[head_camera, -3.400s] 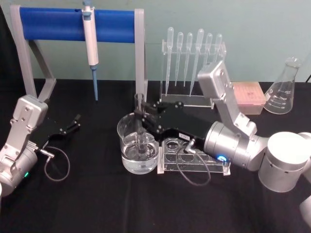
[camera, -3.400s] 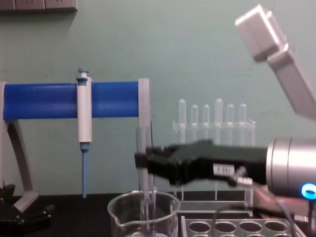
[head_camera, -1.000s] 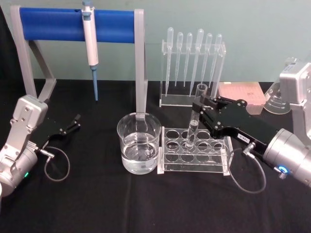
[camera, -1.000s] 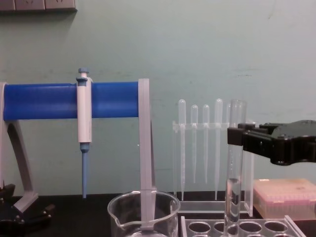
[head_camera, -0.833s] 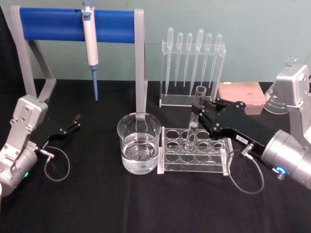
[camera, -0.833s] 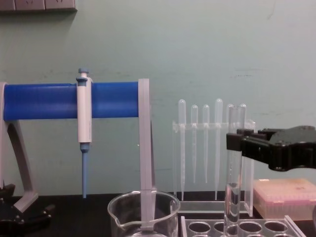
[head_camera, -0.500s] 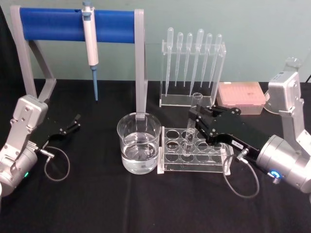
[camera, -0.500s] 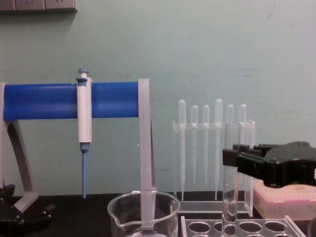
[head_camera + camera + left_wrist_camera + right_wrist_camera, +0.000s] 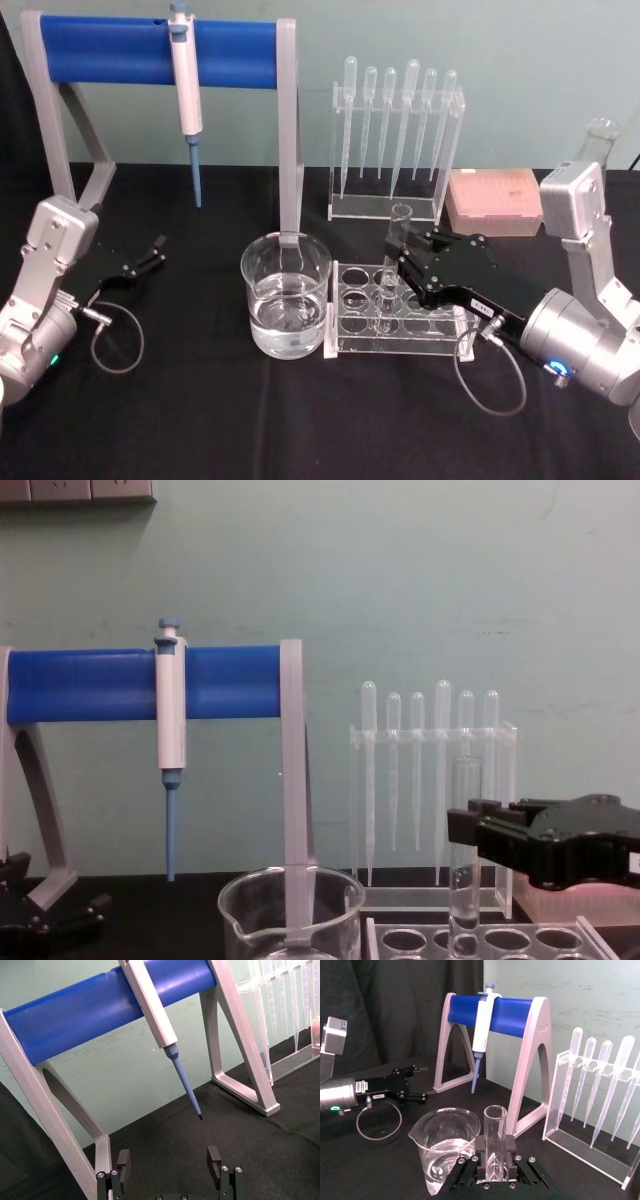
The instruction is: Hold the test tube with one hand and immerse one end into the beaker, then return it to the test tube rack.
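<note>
The clear test tube [image 9: 401, 219] stands upright, its lower end inside a hole of the clear rack [image 9: 350, 315] just right of the beaker [image 9: 286, 297]. My right gripper [image 9: 397, 258] is shut on the tube's upper part. The chest view shows the tube [image 9: 464, 792] reaching down into the rack [image 9: 430, 938], the black gripper [image 9: 470, 837] clamped across it. In the right wrist view the tube [image 9: 495, 1122] rises between the shut fingers [image 9: 508, 1152], with the water-holding beaker [image 9: 445, 1140] beside it. My left gripper [image 9: 152, 252] is parked open at the far left.
A blue-barred stand [image 9: 150, 50] carrying a white-and-blue pipette [image 9: 186, 85] fills the back left. A dropper rack [image 9: 395, 140], a pink tip box [image 9: 497, 198] and a flask [image 9: 602, 130] line the back right. Black cloth in front lies bare.
My right gripper carried the tube out of the beaker and rightward over the rack, then lowered it into a rack hole during the last second. The left arm stayed still.
</note>
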